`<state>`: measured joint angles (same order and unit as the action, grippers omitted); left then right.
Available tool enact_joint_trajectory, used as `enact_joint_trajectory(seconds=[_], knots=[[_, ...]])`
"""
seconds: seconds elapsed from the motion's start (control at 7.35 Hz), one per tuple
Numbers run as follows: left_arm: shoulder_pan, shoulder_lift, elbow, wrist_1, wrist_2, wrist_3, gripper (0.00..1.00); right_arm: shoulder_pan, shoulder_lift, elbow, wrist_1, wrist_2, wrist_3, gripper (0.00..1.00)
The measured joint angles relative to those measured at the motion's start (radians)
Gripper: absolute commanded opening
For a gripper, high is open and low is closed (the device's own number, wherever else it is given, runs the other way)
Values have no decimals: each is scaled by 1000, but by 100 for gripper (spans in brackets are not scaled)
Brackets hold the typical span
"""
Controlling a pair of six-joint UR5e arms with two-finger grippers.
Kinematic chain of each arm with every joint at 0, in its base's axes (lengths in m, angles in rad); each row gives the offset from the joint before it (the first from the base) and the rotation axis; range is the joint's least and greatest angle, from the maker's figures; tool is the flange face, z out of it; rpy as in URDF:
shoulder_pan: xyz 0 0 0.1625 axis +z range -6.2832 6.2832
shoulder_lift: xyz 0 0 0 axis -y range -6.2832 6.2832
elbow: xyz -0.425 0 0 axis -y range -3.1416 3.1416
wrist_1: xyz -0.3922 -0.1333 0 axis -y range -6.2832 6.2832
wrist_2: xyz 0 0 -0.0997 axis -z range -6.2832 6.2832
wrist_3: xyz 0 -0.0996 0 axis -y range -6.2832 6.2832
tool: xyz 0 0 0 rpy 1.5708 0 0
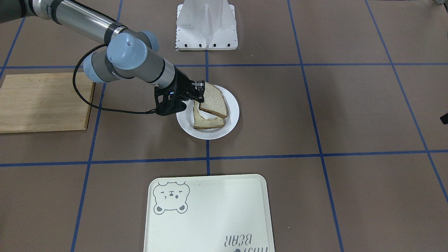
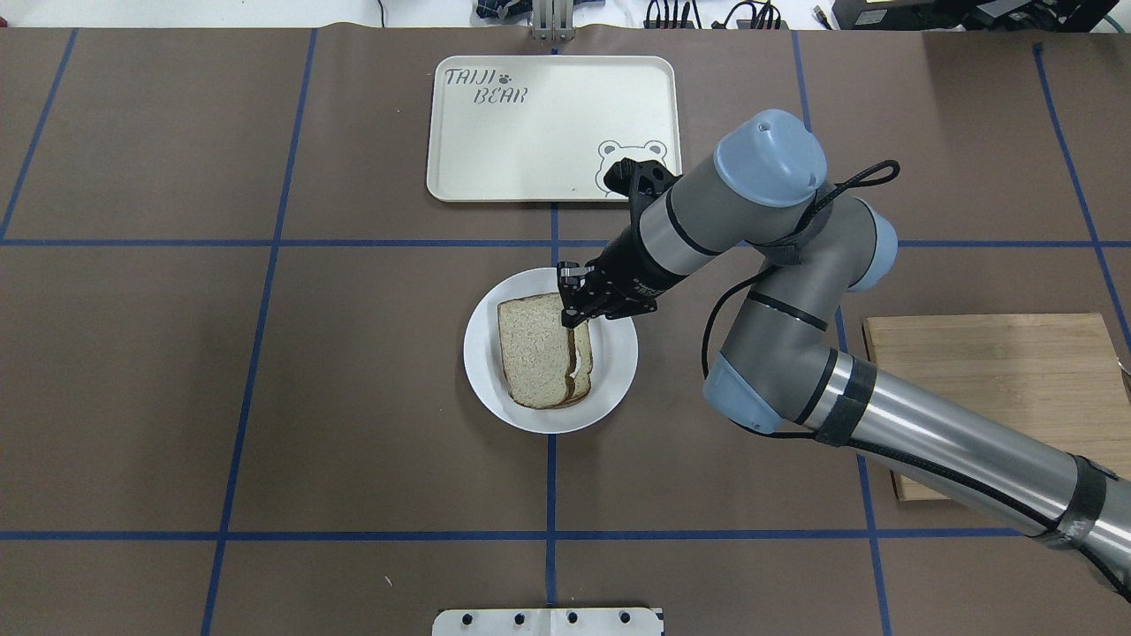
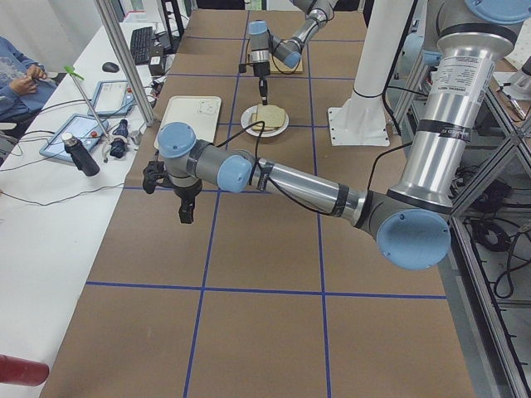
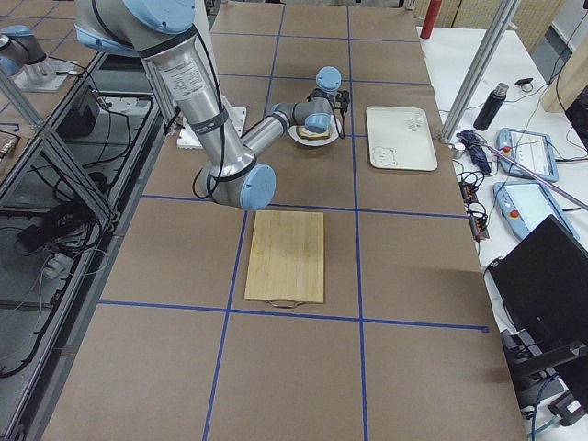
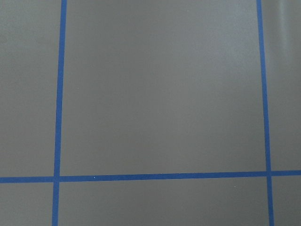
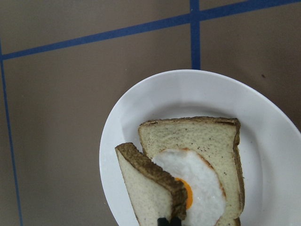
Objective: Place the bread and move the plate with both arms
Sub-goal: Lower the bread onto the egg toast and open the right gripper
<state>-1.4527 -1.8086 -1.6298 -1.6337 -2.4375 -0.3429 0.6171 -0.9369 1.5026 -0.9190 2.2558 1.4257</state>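
Observation:
The white plate (image 2: 618, 353) sits mid-table and holds a slice topped with a fried egg (image 6: 202, 179). My right gripper (image 2: 570, 299) is shut on the crust edge of the plain bread (image 2: 533, 344). It holds the slice tilted over the egg slice, covering most of it from above. I cannot tell whether the bread's low edge touches the egg slice. The bread (image 1: 214, 101) and plate (image 1: 231, 120) also show in the front view. My left gripper (image 3: 184, 214) hangs over bare table far from the plate, and I cannot tell whether it is open or shut.
A cream tray with a bear drawing (image 2: 548, 132) lies on the far side of the plate. A wooden board (image 2: 998, 389) lies on the robot's right side, under the right arm. A white mounting base (image 1: 206, 26) stands at the robot's edge.

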Motion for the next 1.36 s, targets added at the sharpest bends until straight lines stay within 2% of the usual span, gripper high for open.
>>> enact_joint_trajectory(seconds=[0.41, 0.82, 0.95, 1.09, 1.36], knots=[[0, 0, -2, 1, 0, -1, 98, -4, 9, -20, 1, -25, -5, 0], [0, 0, -6, 0, 0, -2, 98, 3, 5, -33, 1, -51, -90, 0], [0, 0, -6, 0, 0, -2, 98, 4, 2, -42, 1, -58, -115, 20], [0, 0, -7, 0, 0, -3, 98, 4, -1, -46, 1, -63, -129, 99], [33, -2, -8, -14, 0, -38, 98, 3, -6, -40, 1, -86, -128, 100]])
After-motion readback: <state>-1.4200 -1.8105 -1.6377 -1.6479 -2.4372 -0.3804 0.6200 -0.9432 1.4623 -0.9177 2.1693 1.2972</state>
